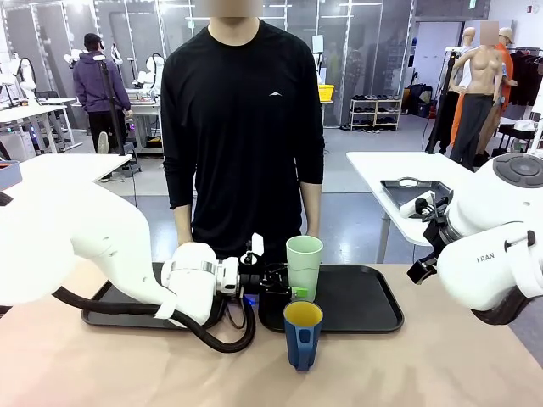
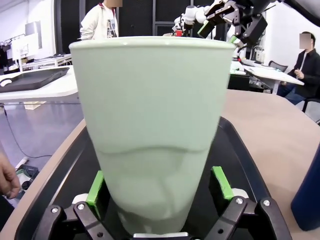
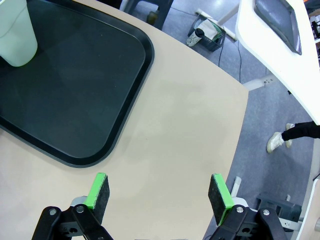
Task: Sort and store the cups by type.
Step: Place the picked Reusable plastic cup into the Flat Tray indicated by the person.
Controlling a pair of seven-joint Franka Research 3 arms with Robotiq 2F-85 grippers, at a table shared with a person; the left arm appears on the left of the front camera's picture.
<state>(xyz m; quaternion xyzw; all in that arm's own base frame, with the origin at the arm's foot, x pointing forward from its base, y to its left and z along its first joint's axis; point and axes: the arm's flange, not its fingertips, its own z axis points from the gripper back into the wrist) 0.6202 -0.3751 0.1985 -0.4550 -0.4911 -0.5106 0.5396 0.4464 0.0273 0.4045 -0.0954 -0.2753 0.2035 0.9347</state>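
Observation:
The tall pale green tumbler (image 1: pixel 304 264) stands upright on the right black tray (image 1: pixel 365 298). My left gripper (image 1: pixel 291 286) reaches in from the left at its base. In the left wrist view the tumbler (image 2: pixel 155 125) sits between the green pads (image 2: pixel 95 188) of the left gripper (image 2: pixel 158 186), which is open, the pads close beside its walls. The dark blue mug (image 1: pixel 302 333), yellow inside, stands on the table in front of the tray, handle toward me; its blue side (image 2: pixel 307 200) shows at the edge. My right gripper (image 3: pixel 159 192) hangs open over bare table, empty, right of the tray (image 3: pixel 75 100) and far from the tumbler (image 3: pixel 17 32).
A second black tray (image 1: pixel 106 307) lies at the left, partly behind my left arm. A person stands at the far edge, one hand (image 2: pixel 7 180) near the table. The table's rounded right edge (image 3: pixel 240 130) drops to the floor.

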